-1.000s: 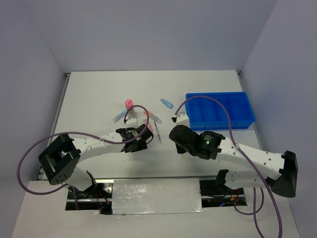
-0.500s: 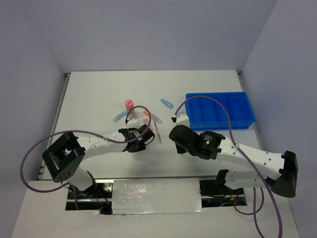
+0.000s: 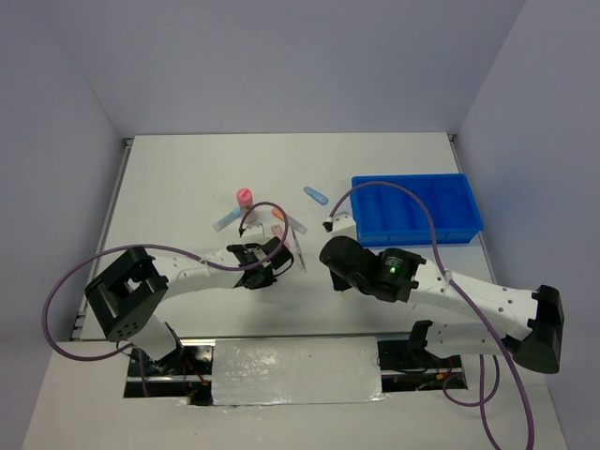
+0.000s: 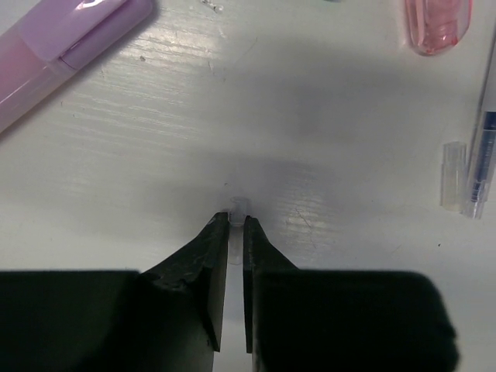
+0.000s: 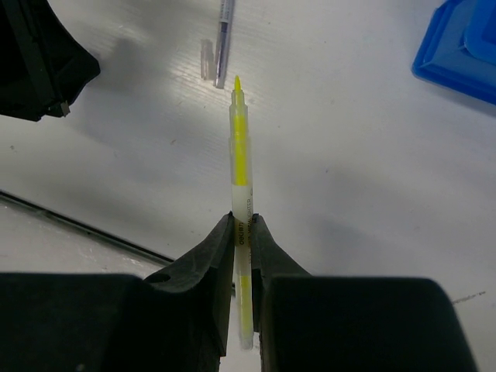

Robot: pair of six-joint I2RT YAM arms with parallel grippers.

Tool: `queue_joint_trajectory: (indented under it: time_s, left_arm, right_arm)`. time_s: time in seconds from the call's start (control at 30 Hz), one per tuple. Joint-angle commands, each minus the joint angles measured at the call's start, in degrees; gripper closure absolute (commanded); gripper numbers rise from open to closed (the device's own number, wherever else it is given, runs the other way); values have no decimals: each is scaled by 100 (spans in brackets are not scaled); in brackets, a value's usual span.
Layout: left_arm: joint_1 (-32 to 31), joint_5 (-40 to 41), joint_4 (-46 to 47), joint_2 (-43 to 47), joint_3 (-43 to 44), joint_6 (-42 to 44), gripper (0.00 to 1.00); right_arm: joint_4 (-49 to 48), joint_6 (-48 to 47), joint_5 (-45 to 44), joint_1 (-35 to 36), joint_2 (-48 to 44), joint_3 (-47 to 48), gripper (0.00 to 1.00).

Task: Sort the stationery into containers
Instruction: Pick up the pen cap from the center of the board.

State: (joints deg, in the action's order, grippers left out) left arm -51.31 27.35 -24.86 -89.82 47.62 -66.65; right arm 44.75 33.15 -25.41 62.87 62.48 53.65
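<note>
From above, the blue tray [image 3: 427,238] sits on the far right of the white counter [image 3: 187,178], well apart from the loose stationery in the middle. There a pink-capped bottle [image 3: 244,198] stands with a pale stick [image 3: 225,221] just beside it, and a blue stick [image 3: 316,195] lies nearer the tray. The left arm [image 3: 197,267] reaches in low among these items. The right arm [image 3: 375,267] is bent between them and the tray.

The left wrist view shows the left jaws down at the counter, pinched nearly together on a small clear piece [image 4: 238,207] that pokes out past their tips. A lilac stick [image 4: 62,39] lies off to the upper left and a pink stick [image 4: 438,23] to the upper right. A thin pen [image 4: 484,155] and a clear cap [image 4: 453,186] lie at the right edge. None of these touches the jaws.

In the right wrist view, the right jaws are clamped on a yellow pen [image 5: 240,147], its tip pointing away above the counter. Beyond it lie a grey pen [image 5: 225,31] and a clear cap [image 5: 206,60]. The tray's corner [image 5: 465,46] shows at the upper right.
</note>
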Motion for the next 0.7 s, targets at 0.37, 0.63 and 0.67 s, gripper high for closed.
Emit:
queue_joint_trajectory:
  time_s: [0.37, 0.63, 0.67]
  left_arm:
    - [-28, -134, 184, 1069, 124, 468, 100]
    - [-28, -46, 876, 2486, 749, 1277, 100]
    - [-28, -55, 1017, 2722, 767, 1391, 100]
  right_arm:
    - [-1695, -379, 914, 41, -710, -785, 100]
    - [-3778, -28, 1057, 462, -1088, -1479, 100]
    - [-4268, -1, 942, 680, -1123, -1550, 100]
